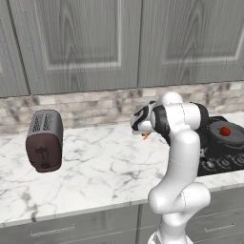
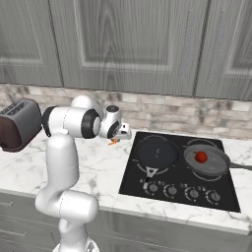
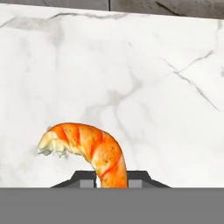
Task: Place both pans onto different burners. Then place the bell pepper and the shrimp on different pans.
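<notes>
My gripper (image 3: 111, 179) is shut on the shrimp (image 3: 87, 144), an orange curved piece down at the white marble counter; its tail end sits between the two fingertips (image 3: 86, 178). From the base views the gripper (image 2: 119, 136) holds the shrimp (image 2: 113, 142) just left of the cooktop (image 2: 132, 173). A black pan (image 2: 157, 150) sits on the left burner with nothing in it. On the right burner rests the dark grey pan (image 2: 209, 162) with the red bell pepper (image 2: 201, 157) inside. The left base view shows the shrimp (image 1: 145, 136), that pan (image 1: 228, 138) and the pepper (image 1: 224, 130).
A dark red and grey toaster (image 1: 45, 140) stands on the counter to the left, also seen as the toaster (image 2: 17, 125) from the other side. Knob dials (image 2: 172, 189) line the cooktop's front edge. A stone backsplash and grey cabinets rise behind.
</notes>
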